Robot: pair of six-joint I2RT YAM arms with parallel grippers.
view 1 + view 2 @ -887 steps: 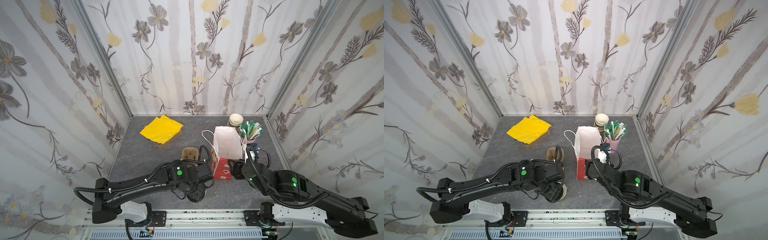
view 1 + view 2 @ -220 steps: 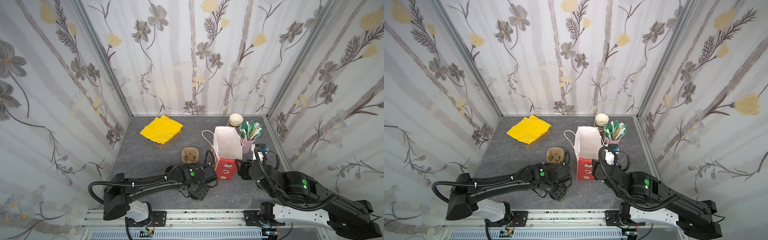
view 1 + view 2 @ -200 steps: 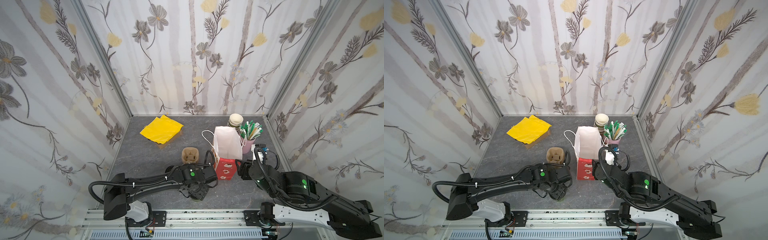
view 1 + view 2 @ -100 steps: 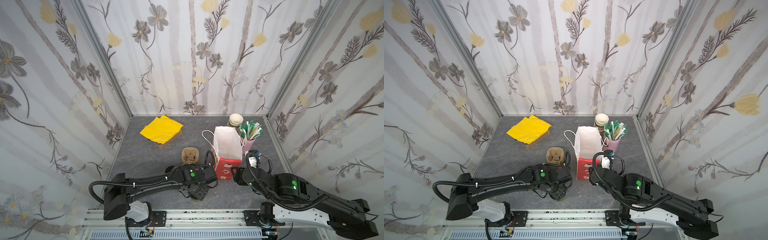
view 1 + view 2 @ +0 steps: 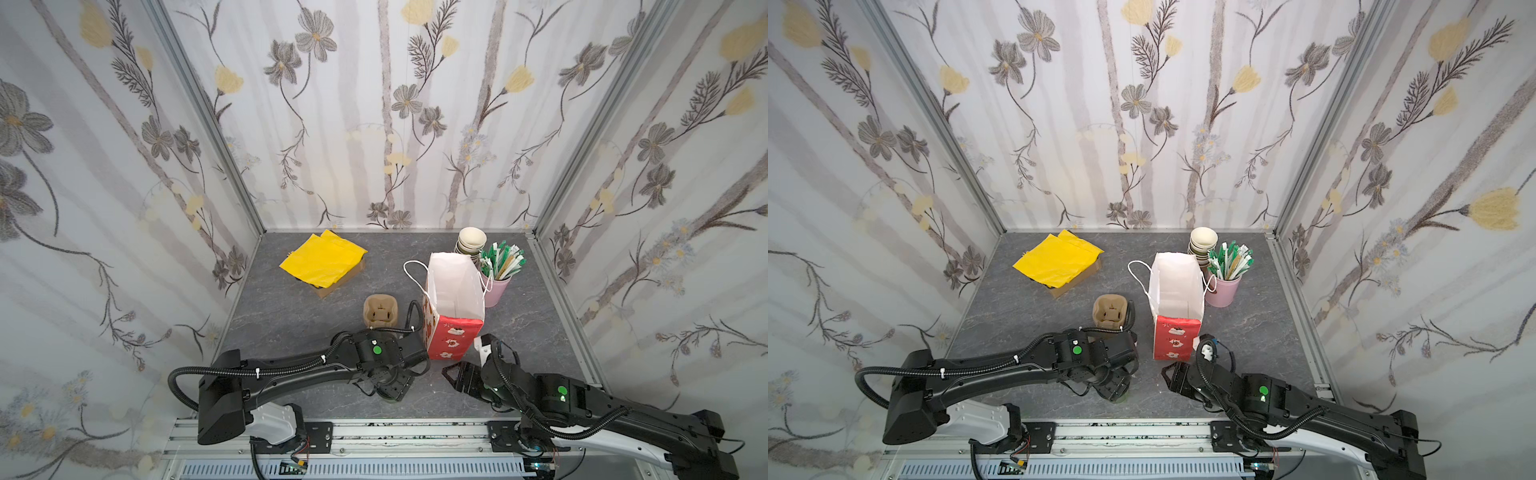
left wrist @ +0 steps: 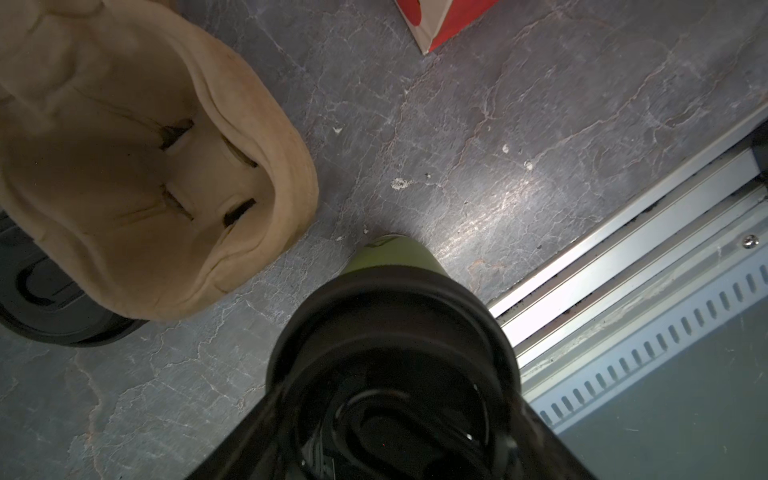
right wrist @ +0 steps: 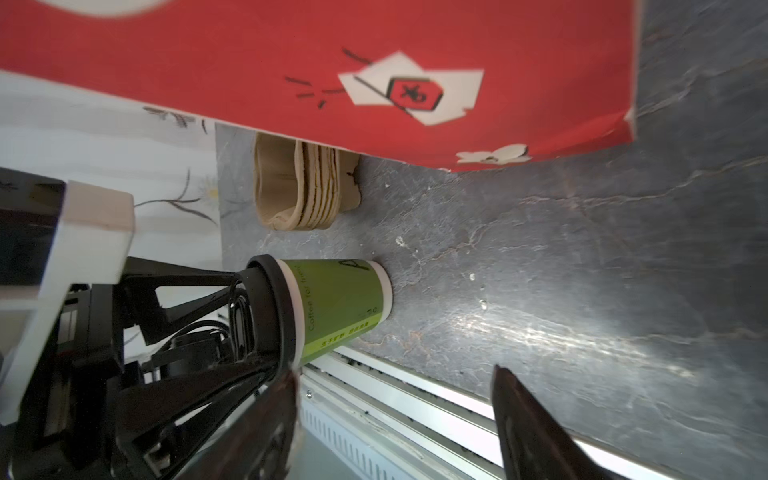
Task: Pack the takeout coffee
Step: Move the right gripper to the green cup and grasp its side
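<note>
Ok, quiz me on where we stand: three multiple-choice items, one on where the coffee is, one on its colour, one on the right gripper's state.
1. Where is the takeout coffee?
A) inside the paper bag
B) near the table's front edge, in the left gripper
C) in the right gripper

2. What colour are its sides?
A) red
B) green
C) yellow

3. The right gripper is:
A) open and empty
B) shut on the paper bag
C) shut on the takeout coffee

Answers:
1 B, the left gripper clasps it at the top, in front of the paper bag.
2 B, green shows below the black top.
3 A, its jaws stand apart with only table between them.
</note>
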